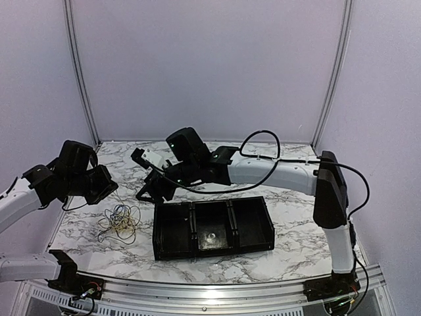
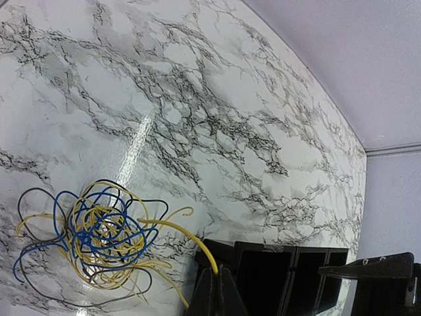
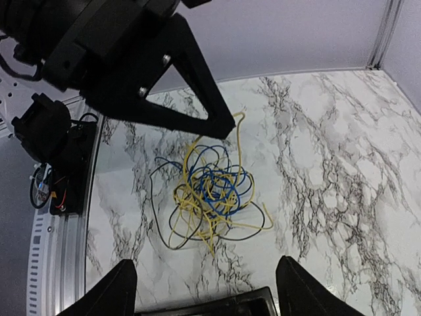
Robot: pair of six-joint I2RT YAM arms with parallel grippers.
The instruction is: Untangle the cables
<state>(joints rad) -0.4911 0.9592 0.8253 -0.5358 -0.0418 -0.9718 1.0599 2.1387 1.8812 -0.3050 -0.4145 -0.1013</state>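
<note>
The cables (image 1: 120,221) lie as one tangle of yellow, blue and dark wire loops on the marble table, left of the black tray. In the left wrist view the tangle (image 2: 92,237) is at lower left, and a yellow strand (image 2: 177,232) arcs from it into my left gripper (image 2: 216,271), which is shut on that strand's end. My left gripper (image 1: 105,188) hovers just above and left of the tangle. My right gripper (image 1: 148,191) is open and empty, above the table right of the tangle. In the right wrist view the tangle (image 3: 210,191) lies beyond my open right gripper (image 3: 207,263).
A black three-compartment tray (image 1: 214,248) stands at the table's front centre; its rim shows in the left wrist view (image 2: 263,249) and the right wrist view (image 3: 223,307). The table's front rail (image 1: 210,288) runs along the near edge. Purple walls enclose the back and sides.
</note>
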